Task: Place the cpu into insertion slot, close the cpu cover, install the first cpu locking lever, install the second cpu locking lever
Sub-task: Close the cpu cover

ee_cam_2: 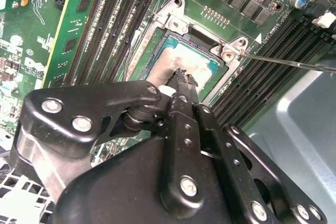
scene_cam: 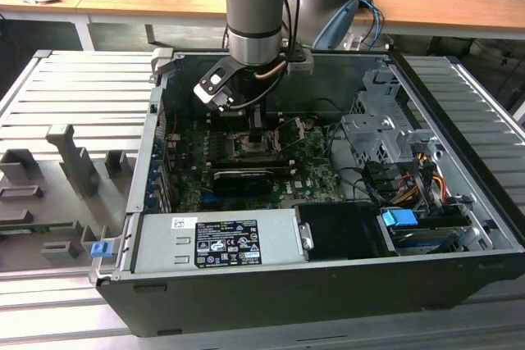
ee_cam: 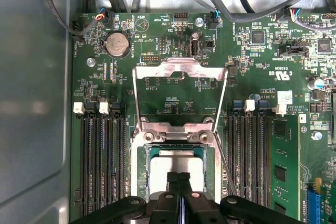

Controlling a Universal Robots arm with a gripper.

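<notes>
The cpu (ee_cam: 176,162) (ee_cam_2: 197,62) lies flat in the insertion slot (ee_cam: 143,166) (ee_cam_2: 157,35), its silver face up, with green board around it. My gripper (ee_cam: 179,178) (ee_cam_2: 184,77) (scene_cam: 256,133) is shut, its fingertips together right over the cpu's face, touching it or just above it. Nothing sits between the fingers. The cpu cover (ee_cam: 179,70) stands swung open beyond the slot, a silver frame hinged at the metal bracket (ee_cam: 176,132). A thin locking lever rod (ee_cam: 226,167) (ee_cam_2: 286,62) sticks out beside the slot, unlatched.
Black memory slots (ee_cam: 102,161) (ee_cam: 249,156) flank the socket on both sides, and a green memory card (ee_cam: 283,166) stands nearby. Cables (ee_cam: 220,3) run over the board's far edge. The grey case wall (ee_cam: 31,103) rises close by. In the exterior view a power supply box (scene_cam: 217,239) fills the case's front.
</notes>
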